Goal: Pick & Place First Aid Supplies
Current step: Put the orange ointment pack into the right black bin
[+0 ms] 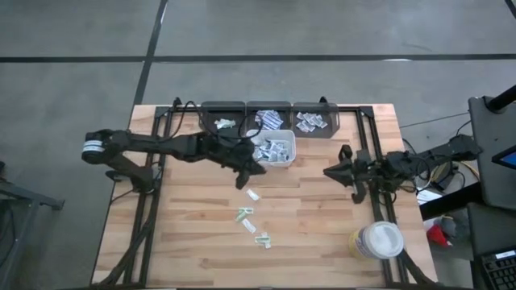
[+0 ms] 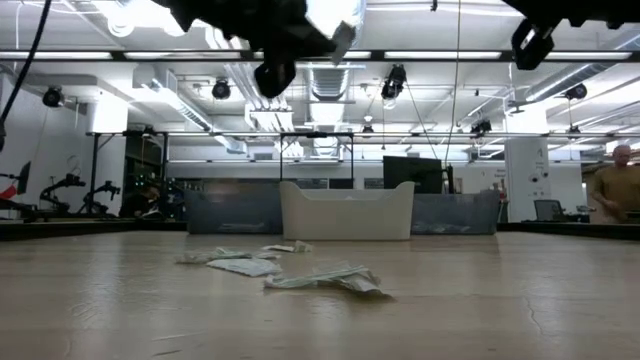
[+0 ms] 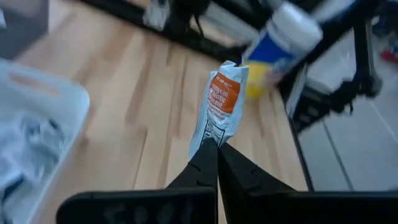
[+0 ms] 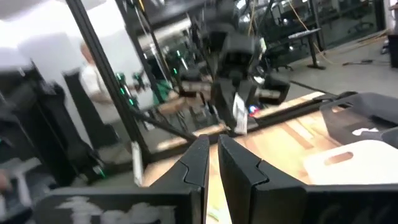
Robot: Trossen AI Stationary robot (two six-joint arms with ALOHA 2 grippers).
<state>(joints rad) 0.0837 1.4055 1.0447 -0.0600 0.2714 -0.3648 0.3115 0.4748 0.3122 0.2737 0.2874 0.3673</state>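
- I had the left gripper closed on one sachet, white with an orange patch, pinched at its lower edge between the two fingertips. It hung in the air, above the table.
- From above, this gripper was just beside the white bin, at its near left corner. The bin already had many sachets inside.
- Behind the white bin stood three dark bins in a row at the far edge, each with some sachets in it.
- A few loose sachets lay on the wood in front of the white bin, near the middle of the table. In the low view they were spread flat, some a little crumpled.
- The right gripper waited over the right side of the table, well apart from the bins. In its wrist view the fingers were nearly together, with a narrow gap and nothing between them.
- A white round tub with a yellow label stood near the front right corner.
- A person was in the room behind the table.
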